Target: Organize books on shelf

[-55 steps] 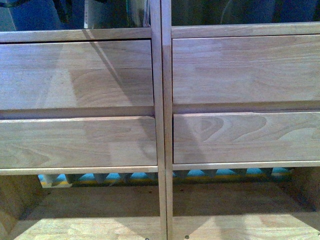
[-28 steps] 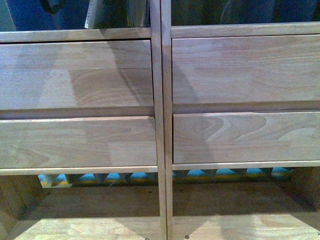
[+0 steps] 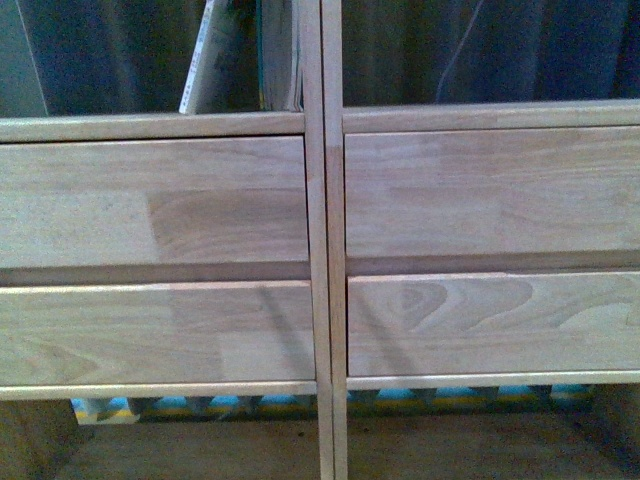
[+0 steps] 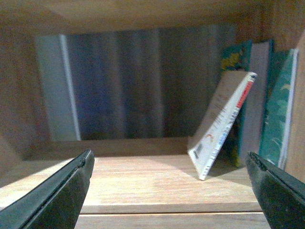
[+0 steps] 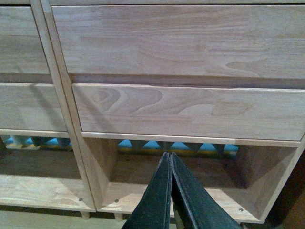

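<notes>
The light-wood shelf (image 3: pixel 315 250) fills the front view with four plain drawer fronts. In its upper left compartment a thin white paperback (image 3: pixel 203 62) leans right towards upright books (image 3: pixel 280 55) by the centre post. In the left wrist view my left gripper (image 4: pixel 169 157) is open and empty at the front of that compartment. The white paperback (image 4: pixel 223 126) with red atop its spine leans on teal-edged books (image 4: pixel 274 119) there, ahead between the jaws and nearer one of them, untouched. My right gripper (image 5: pixel 169 157) is shut and empty, facing the shelf's low open compartment (image 5: pixel 181 176).
A blue and yellow patterned thing (image 3: pixel 200 405) shows through the backless bottom compartments. A dark curtain-like backdrop (image 4: pixel 143 81) lies behind the upper compartment. The shelf board (image 4: pixel 133 183) beside the leaning book is bare. Short peg legs (image 5: pixel 85 214) show under the unit.
The front view has shifted upward: the drawers sit lower in the frame and more of the upper left compartment with the leaning white book and upright books shows.
</notes>
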